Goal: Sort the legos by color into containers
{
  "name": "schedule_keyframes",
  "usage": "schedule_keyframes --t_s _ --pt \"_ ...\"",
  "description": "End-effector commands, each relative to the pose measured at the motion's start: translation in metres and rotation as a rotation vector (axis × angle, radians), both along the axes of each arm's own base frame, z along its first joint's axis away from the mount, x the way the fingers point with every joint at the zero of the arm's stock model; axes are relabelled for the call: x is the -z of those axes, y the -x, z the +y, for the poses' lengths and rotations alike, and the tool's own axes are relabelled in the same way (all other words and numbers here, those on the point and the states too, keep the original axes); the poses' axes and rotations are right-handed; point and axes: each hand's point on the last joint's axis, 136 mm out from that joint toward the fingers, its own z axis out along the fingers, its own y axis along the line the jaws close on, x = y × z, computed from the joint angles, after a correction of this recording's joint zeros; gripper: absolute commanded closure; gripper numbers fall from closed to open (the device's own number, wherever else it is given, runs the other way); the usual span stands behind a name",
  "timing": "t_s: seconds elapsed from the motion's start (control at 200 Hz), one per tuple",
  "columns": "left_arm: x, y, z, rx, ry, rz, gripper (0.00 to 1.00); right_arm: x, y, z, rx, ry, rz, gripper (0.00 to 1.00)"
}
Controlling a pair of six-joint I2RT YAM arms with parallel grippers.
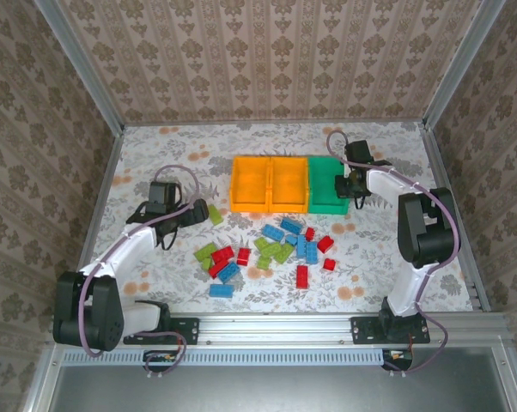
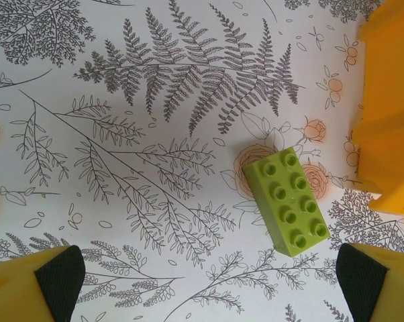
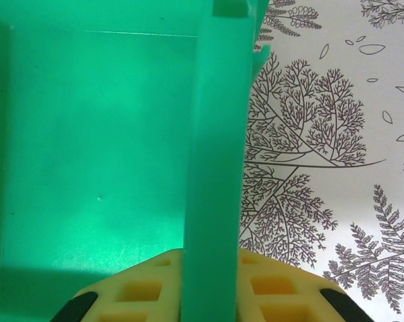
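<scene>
**Green brick [image 2: 286,200] ahead of open left gripper [image 1: 200,212]**

I find the left gripper spread wide and holding nothing. The light green brick lies flat on the table [image 2: 121,235] just ahead of its fingers [image 2: 54,276], near an orange bin [image 2: 390,100]. The right gripper [image 1: 344,186] is closed on the green bin's [image 1: 325,184] right wall. Other legos [image 1: 276,249] lie scattered before the bins.

Fern-print table [image 1: 155,163] carries two orange bins [image 1: 250,204] and a green bin [image 1: 325,208] in a row, green wall running between the right fingers [image 3: 71,314], one light-green lego [image 2: 289,200] flat just ahead of the left fingers [image 2: 54,275], other legos [image 1: 271,249] scattered well clear of both.
</scene>
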Motion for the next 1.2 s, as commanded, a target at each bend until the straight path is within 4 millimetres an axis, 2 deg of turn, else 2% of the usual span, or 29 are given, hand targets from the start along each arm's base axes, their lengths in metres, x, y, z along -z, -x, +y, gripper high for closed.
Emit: schedule_keyframes --t_s 0.0,0.18,0.405,0.64,0.855,1.055,1.195 --pt "-0.01 -0.006 -0.009 0.006 0.057 -0.023 0.0 -0.014 -0.002 -0.001 -0.049 0.021 -0.042 0.81" --pt "0.001 -0.007 -0.016 0.01 0.07 0.017 0.0 -0.017 -0.002 0.002 -0.044 -0.002 -0.045 0.76" --pt "0.013 -0.019 -0.032 0.01 0.079 0.102 0.0 -0.029 0.0 0.0 -0.001 -0.02 -0.073 0.55" --pt "0.032 -0.035 -0.053 0.018 0.085 0.208 0.0 -0.039 0.007 -0.004 0.071 -0.037 -0.104 0.41" --pt "0.052 -0.036 -0.06 0.022 0.006 0.286 0.0 -0.057 0.018 -0.005 0.104 -0.075 -0.168 0.29" --pt "0.059 -0.037 -0.061 0.019 -0.033 0.312 0.07 -0.067 0.031 -0.003 0.114 -0.109 -0.204 0.24" --pt "0.064 -0.037 -0.059 0.023 -0.068 0.331 0.19 -0.066 0.039 -0.006 0.114 -0.099 -0.21 0.23"
